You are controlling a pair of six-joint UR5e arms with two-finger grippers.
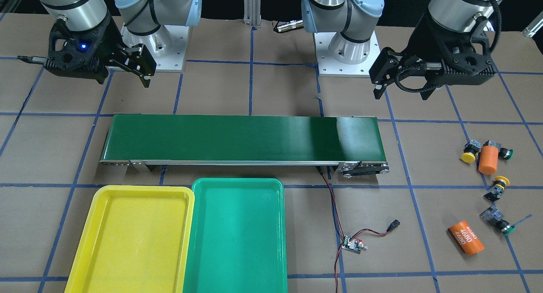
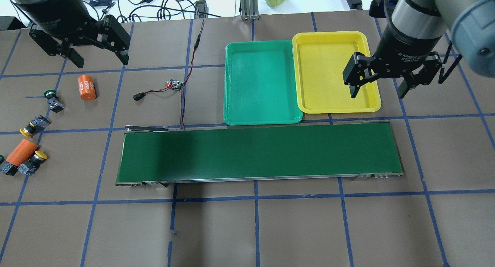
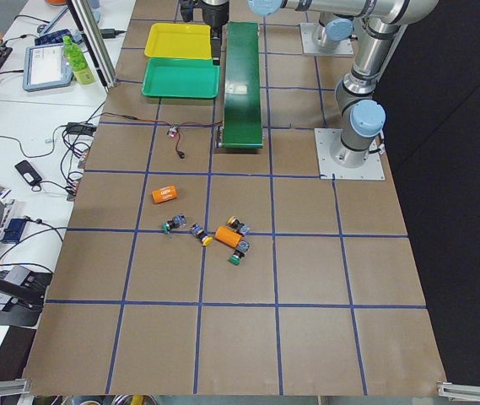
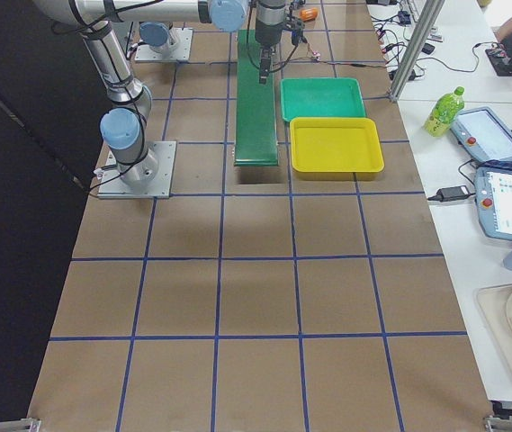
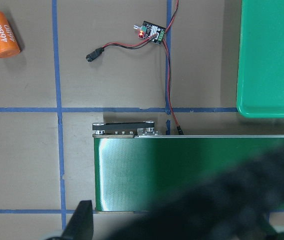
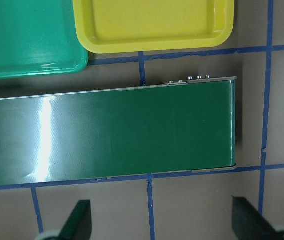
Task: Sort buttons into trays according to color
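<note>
Fingers (image 2: 123, 55) of the left gripper (image 2: 99, 60) stood spread wide with nothing between them, and we saw that gripper hanging high near the left end of the long dark green conveyor belt (image 2: 259, 153). We found the right gripper (image 2: 377, 92) splayed just as wide and likewise holding nothing, high over the belt's right end. Beyond the belt, on the brown paper-covered counter (image 2: 270, 220) with its blue tape grid, the bright yellow shallow plastic tray (image 2: 334, 34) and the teal-green shallow plastic tray (image 2: 263, 85) lay side by side, rims touching as far as we could tell. All four small push-button switches lay on the counter well left of the belt and well apart from both trays: a green-capped switch (image 2: 52, 99) farthest out, a yellow-capped switch (image 2: 33, 128) nearer the robot, then a second yellow-capped switch (image 2: 34, 162) and a second green-capped switch (image 1: 503, 152) flanking an orange cylinder (image 2: 22, 151), each just beside it. We noted another orange cylinder printed 4680 (image 2: 86, 87) lying on its side near the first green-capped switch, and a small circuit board with red and black wires (image 2: 174, 84) between that cylinder and the teal-green tray.
</note>
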